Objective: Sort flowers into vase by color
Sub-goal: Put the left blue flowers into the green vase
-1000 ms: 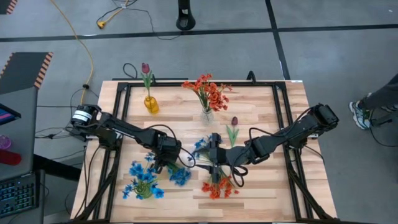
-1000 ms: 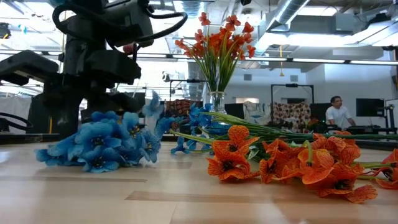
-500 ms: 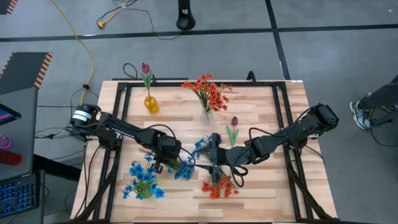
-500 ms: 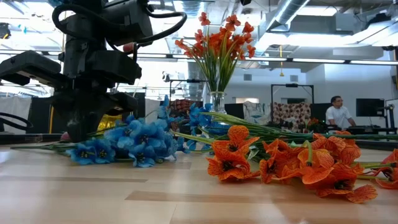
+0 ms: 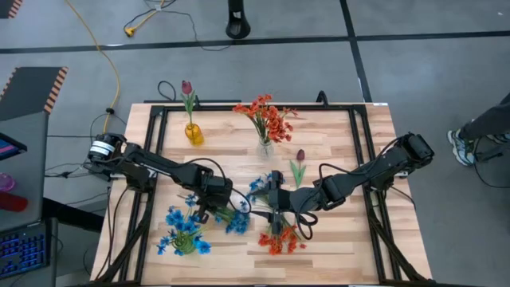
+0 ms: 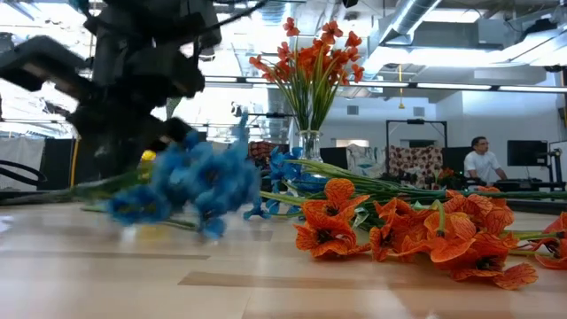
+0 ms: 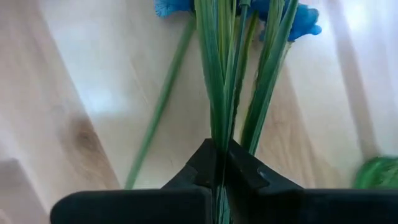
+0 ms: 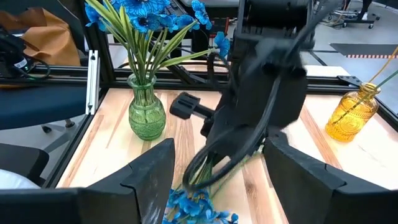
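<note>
A blue sprig (image 5: 233, 220) lies just left of the tabletop's middle, toward the near edge, its green stems pinched in the left hand (image 5: 213, 204), whose fingers (image 7: 205, 165) are closed tight on them in the left wrist view; in the low view the blue blooms (image 6: 199, 177) are blurred and tilted just above the wood. Beside it, near the near left corner, a green vase (image 5: 183, 244) already holds a bunch of blue flowers (image 5: 182, 227), seen upright with its stems fanned out in the right wrist view (image 8: 147, 115). To the right of the held sprig, another blue sprig (image 5: 256, 188) lies flat near the tabletop's middle, and an orange sprig (image 5: 280, 237) lies on the wood toward the near edge, filling the foreground of the low view (image 6: 416, 235). The right hand (image 5: 275, 214) hovers over this spot with its fingers (image 8: 152, 171) standing wide apart and nothing between them. Just beyond it, a maroon tulip (image 5: 299, 165) lies loose on the wood. Toward the far edge, a clear vase (image 5: 265, 148) at the middle holds orange flowers (image 5: 267, 116), and a yellow vase (image 5: 194, 132) nearer the far left corner holds one maroon tulip (image 5: 187, 90). The tabletop (image 5: 351, 239) is pale wood framed by black rails. In the room beyond, a person (image 6: 481, 162) sits at a desk.
</note>
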Robot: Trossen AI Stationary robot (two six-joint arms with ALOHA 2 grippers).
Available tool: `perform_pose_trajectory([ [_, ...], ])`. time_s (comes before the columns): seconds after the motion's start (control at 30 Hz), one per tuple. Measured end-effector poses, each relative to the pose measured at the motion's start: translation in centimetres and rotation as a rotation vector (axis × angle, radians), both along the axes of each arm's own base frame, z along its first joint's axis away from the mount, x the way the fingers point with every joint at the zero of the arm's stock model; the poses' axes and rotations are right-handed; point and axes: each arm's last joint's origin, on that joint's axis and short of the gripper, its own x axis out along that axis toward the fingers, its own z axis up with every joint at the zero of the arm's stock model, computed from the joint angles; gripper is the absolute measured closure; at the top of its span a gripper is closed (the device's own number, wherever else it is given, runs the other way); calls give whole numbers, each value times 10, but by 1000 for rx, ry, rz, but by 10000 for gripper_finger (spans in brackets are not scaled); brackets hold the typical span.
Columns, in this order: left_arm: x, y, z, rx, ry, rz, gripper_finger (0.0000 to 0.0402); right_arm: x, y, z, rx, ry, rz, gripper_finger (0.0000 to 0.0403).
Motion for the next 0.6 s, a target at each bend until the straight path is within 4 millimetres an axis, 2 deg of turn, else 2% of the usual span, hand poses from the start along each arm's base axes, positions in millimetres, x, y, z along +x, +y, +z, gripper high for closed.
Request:
perform_pose_trajectory([
  [0.27,-12,3,42,-19,-153,39,401,0,0,0,0,1,0,127],
  [0.6,-41,11,89,21,-333,143,401,0,0,0,0,0,0,127],
])
